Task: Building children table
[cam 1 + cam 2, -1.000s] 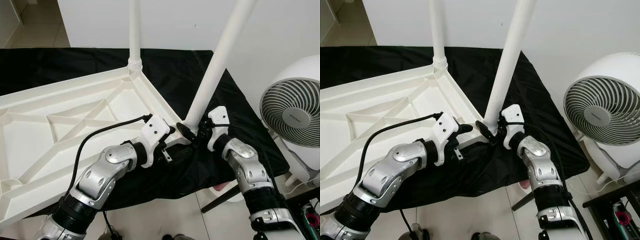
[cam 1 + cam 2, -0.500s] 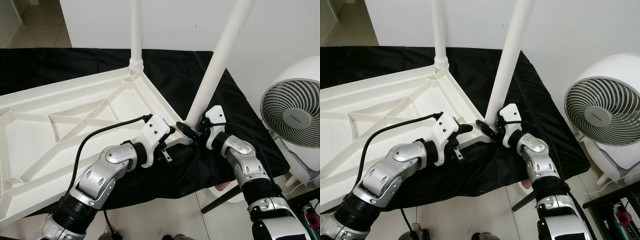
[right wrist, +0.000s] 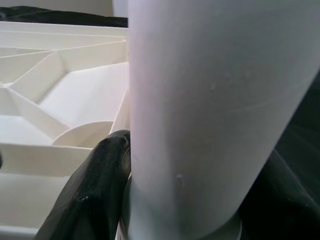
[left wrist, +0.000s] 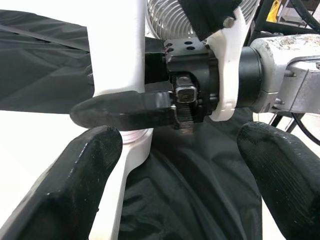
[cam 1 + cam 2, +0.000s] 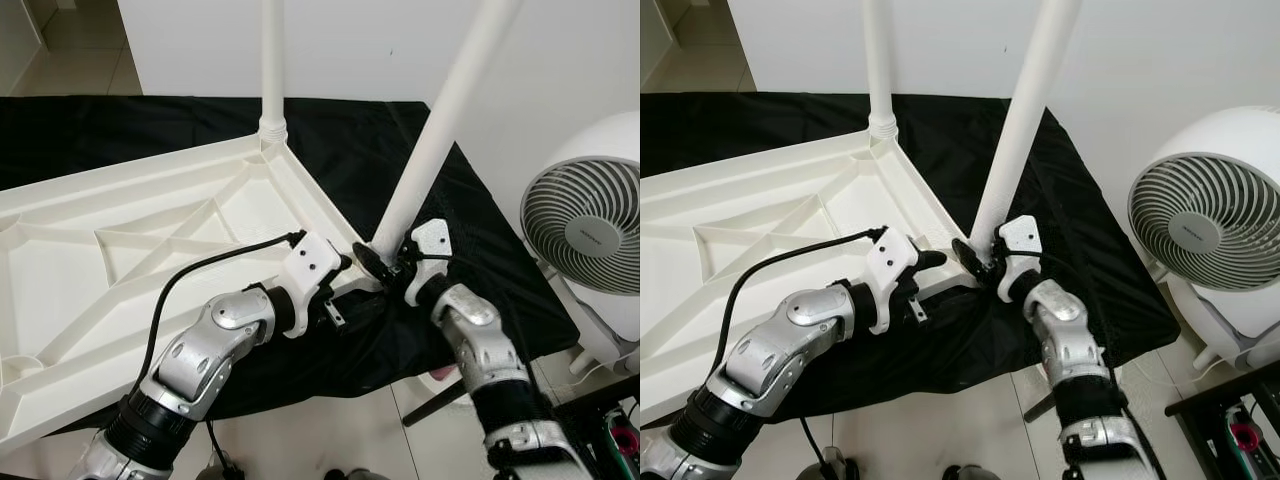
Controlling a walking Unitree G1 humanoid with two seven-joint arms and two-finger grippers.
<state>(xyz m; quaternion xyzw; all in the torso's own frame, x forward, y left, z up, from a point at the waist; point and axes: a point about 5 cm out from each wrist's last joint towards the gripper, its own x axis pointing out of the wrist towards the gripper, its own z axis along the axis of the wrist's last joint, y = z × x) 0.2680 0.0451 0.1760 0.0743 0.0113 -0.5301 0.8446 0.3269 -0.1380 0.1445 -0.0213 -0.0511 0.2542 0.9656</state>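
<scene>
Landmark: leaning table leg (image 5: pixel 432 135), rising tilted from the near corner of the upturned tabletop (image 5: pixel 120 250).

Right at its base, little room: right gripper (image 5: pixel 975 262) clamped round the foot, one of its fingers (image 3: pixel 90 200) pressed against the white tube. Just left of the base, left gripper (image 5: pixel 338 272) with fingers (image 4: pixel 75 190) spread, tips beside the corner socket. Farther left, raised ribs and rim across the tabletop underside. Behind and left, second leg (image 5: pixel 271 65) standing upright at the far corner. Between the two legs, open black cloth (image 5: pixel 350 150). Well to the right, white fan (image 5: pixel 590 225) beside the cloth's edge. Below the base, black cloth.
</scene>
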